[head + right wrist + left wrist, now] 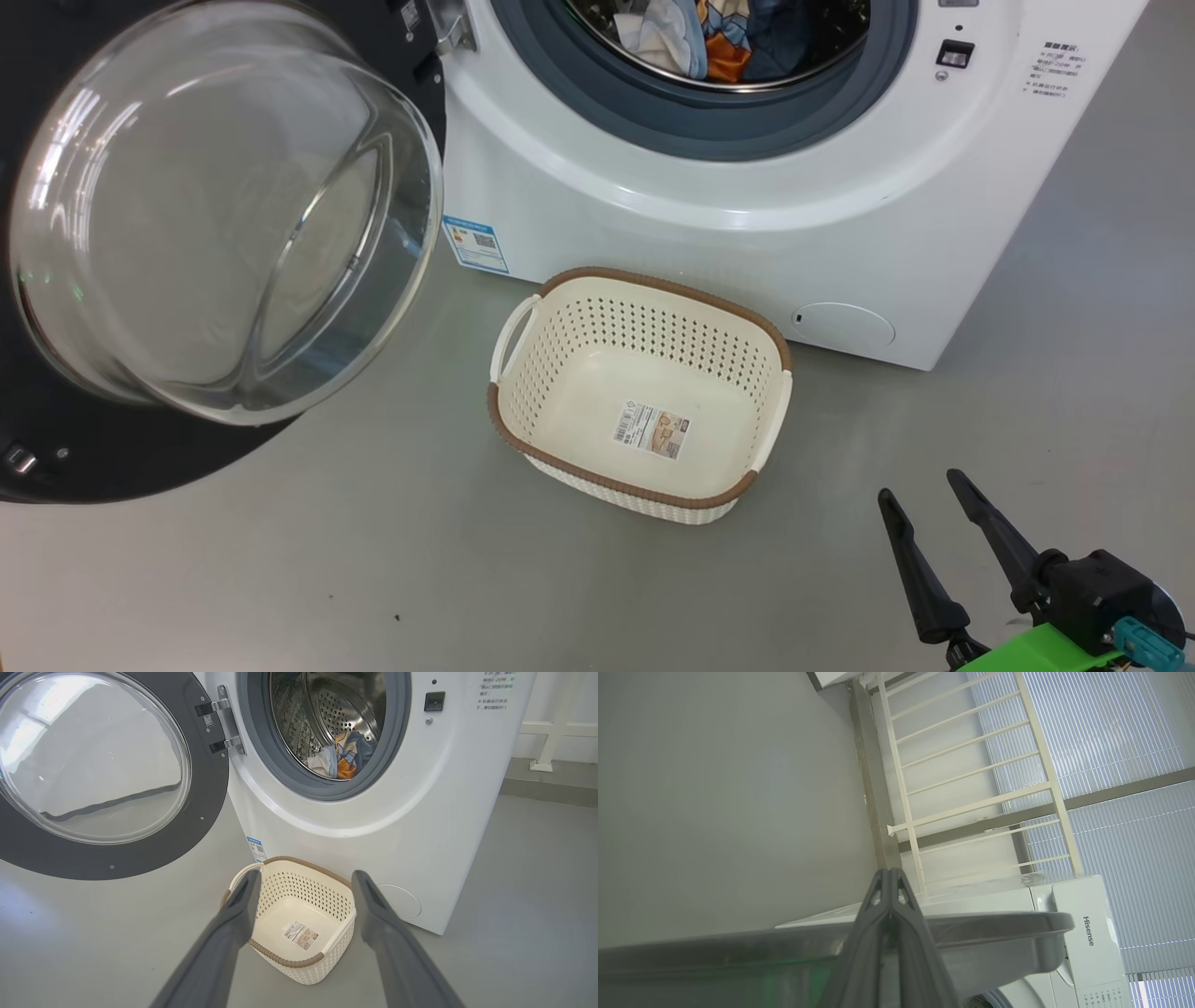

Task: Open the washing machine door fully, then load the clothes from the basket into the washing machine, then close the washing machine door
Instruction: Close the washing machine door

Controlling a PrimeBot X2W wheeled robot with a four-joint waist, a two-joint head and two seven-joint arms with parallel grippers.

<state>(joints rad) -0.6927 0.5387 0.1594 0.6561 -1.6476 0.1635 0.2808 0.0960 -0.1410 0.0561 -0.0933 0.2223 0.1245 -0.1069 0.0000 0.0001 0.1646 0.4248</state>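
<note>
Both fingers of the left gripper [889, 872] meet at their tips, clasping nothing. The right gripper [306, 875] has its jaws spread wide, with nothing between them. Just beyond its tips the basket [285, 959] sits on the grey floor [93, 933], bare inside but for a label sticker. Past the basket stands the washing machine [373, 826], with the clothes [343, 758] lying in its drum. The washing machine door [154, 858] stands wide open, left of the jaws.

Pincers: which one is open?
The right pincer: its two dark fingers stand wide apart, framing the basket in its wrist view. The left pincer has its fingers pressed together into one point.
</note>
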